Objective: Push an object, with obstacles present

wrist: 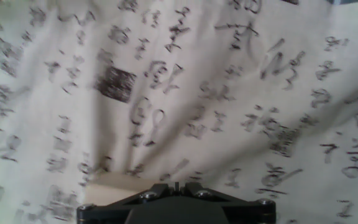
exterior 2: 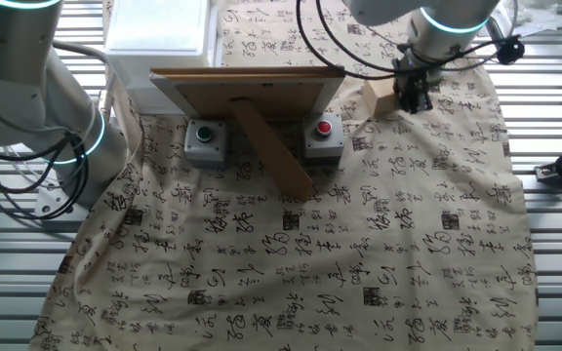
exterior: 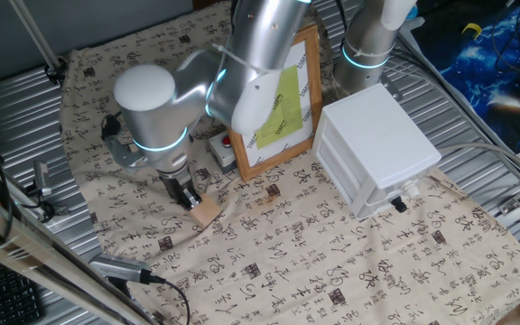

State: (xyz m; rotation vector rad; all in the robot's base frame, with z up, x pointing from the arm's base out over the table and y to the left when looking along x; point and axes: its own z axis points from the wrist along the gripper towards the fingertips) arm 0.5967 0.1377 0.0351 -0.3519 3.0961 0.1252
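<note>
The object, a small pale tan wooden block, lies on the printed cloth, just right of my gripper in one fixed view. In the other fixed view the block sits just left of the gripper. The hand view shows the gripper shut and empty, low over the cloth, with the block at its left. Obstacles stand behind: the wooden-framed picture with its yellow-green sheet, the grey box with a red button at its foot, and the white drawer unit to the right.
A second grey box with a green button sits beside the frame's prop. Another arm's base stands at the back. A cabled tool lies at the cloth's front-left edge. The cloth wrinkles near the block.
</note>
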